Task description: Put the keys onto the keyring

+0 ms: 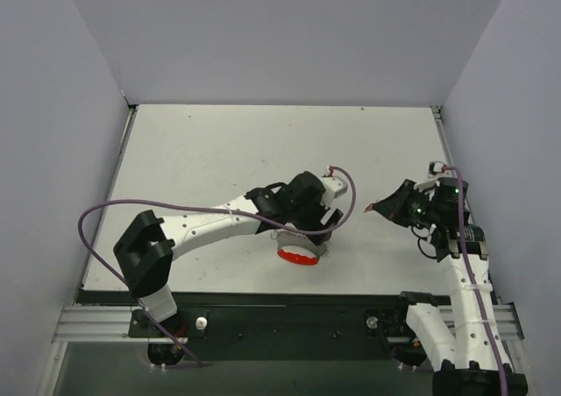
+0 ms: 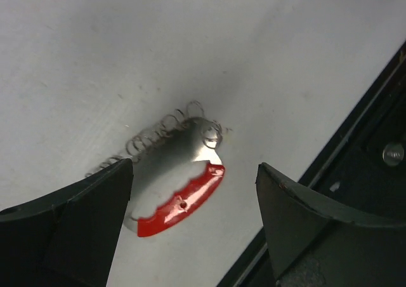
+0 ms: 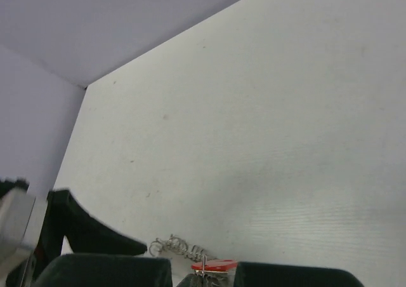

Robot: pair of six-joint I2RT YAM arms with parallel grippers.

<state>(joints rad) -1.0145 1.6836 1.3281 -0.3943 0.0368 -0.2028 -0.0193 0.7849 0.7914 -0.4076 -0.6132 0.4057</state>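
- Left gripper point(image 2: 194, 171) — jaws spread wide above the keyring point(image 2: 182, 204), which lies on the table point(image 2: 95, 58).
- Right gripper point(image 1: 375, 208) — clenched, well apart.

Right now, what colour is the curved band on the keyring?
The keyring band is bright red, clearest in the left wrist view.

Overhead from near edge, left wrist close above keyring point(image 2: 183, 202), right wrist higher, facing far-left across shared table point(image 3: 254, 141).
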